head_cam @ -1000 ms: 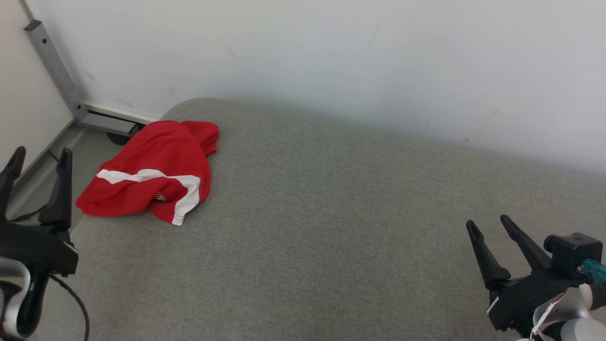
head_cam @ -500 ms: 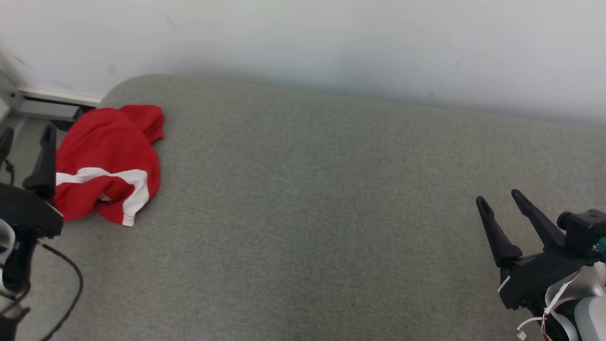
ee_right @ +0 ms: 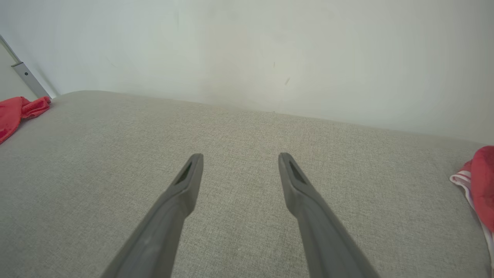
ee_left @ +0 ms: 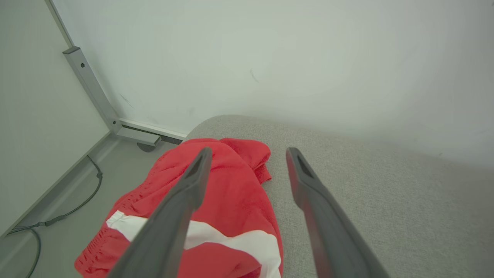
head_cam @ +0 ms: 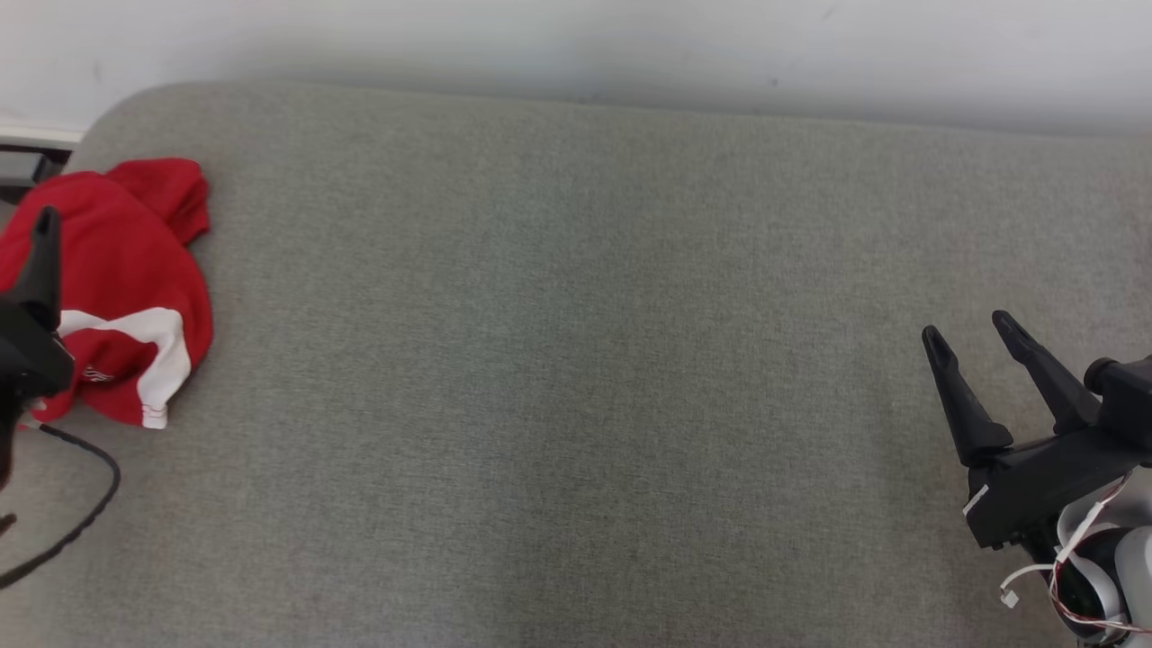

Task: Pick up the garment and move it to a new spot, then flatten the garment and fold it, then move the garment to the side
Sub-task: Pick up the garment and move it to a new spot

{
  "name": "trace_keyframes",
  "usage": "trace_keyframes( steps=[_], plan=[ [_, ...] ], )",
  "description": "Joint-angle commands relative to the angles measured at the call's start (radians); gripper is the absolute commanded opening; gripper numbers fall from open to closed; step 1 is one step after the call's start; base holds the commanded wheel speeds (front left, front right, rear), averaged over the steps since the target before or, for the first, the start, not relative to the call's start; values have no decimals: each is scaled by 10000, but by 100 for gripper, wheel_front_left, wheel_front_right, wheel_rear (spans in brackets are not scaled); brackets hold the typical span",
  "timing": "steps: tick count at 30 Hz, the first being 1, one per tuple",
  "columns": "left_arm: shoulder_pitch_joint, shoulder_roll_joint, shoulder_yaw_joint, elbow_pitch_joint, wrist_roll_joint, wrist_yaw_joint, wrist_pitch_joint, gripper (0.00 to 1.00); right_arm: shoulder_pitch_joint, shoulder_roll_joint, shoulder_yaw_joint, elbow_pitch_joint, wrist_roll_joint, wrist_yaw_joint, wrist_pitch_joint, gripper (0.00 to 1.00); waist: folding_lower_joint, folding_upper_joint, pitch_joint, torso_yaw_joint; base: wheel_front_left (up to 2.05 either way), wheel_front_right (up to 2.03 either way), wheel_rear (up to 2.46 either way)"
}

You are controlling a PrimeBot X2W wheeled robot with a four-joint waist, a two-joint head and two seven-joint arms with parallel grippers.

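- Garment: red with a white band. It lies crumpled at the left edge of the head view, on the rounded corner of the grey cushion, and is not yet lifted.
- Left gripper: fingers apart, holding nothing. It is poised over the garment in the left wrist view, judged to be lined up for the pick.
- Right gripper: fingers apart, holding nothing, at the lower right of the head view. It is well apart from the garment and off the cushion's middle, the likely new spot.
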Motion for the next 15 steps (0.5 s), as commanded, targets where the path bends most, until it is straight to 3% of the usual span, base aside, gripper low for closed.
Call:
trace_keyframes(
  steps=[1, 15],
  plan=[
    [-270, 94, -87, 260, -64, -46, 76, 100, -143, -80, -3, -66, 116, -5, 27, 100, -1, -1, 365, -246, 0, 0, 0],
    [-1497, 478, -1144, 2076, -807, -47, 1126, 100, -330, -236, -69, -218, 84, -5, 237, 100, -1, -1, 1098, -685, 0, 0, 0]
  ],
)
